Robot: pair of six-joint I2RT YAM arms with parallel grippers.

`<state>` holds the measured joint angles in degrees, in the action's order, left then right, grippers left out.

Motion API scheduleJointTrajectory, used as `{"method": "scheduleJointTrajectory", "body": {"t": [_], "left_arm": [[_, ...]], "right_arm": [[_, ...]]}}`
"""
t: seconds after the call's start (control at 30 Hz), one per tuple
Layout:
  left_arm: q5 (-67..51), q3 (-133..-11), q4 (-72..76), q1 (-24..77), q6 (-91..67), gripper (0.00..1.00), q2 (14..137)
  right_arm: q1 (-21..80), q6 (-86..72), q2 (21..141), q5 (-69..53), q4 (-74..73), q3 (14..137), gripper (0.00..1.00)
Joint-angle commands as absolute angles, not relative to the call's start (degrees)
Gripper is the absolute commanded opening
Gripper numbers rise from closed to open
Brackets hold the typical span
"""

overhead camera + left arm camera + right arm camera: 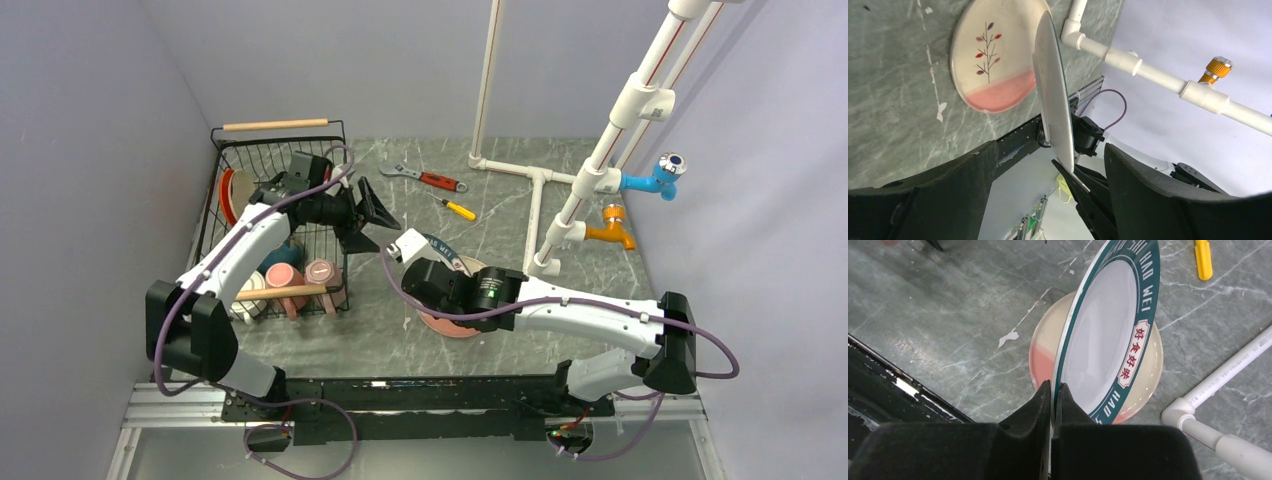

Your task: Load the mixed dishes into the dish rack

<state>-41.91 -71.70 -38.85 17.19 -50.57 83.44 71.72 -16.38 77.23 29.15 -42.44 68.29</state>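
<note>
Right claw (1052, 390) is pinched tight on the rim of the lettered-rim plate (1103, 335), holding it up on edge just over a pink-and-cream plate (993, 55) that lies flat on the desk (330, 340). Left claw (371, 223) is spread wide right next to it, the plate's edge still ahead of its two fingers, and I can't see either one touching it. The dish rack (300, 148) sits at the left with two pink mugs (320, 272) already inside.
</note>
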Motion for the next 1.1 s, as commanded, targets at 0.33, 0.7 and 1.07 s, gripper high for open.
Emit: {"method": "scheduleJointTrajectory", "body": {"t": [0.33, 0.7, 1.07], "left_arm": [[-41.5, -80.93, -40.61, 26.94, -48.34, 0.82, 91.64], [-36.35, -91.25, -50.26, 31.83, -40.92, 0.6, 98.11], [-33.39, -92.67, -52.62, 32.27, -39.14, 0.19, 97.31]], "right_arm": [[68.59, -12.16, 75.98, 31.17, -38.65, 74.19, 0.0], [67.53, -10.88, 78.05, 31.26, -36.38, 76.46, 0.0], [67.4, -9.61, 80.3, 30.27, -34.35, 77.56, 0.0]]}}
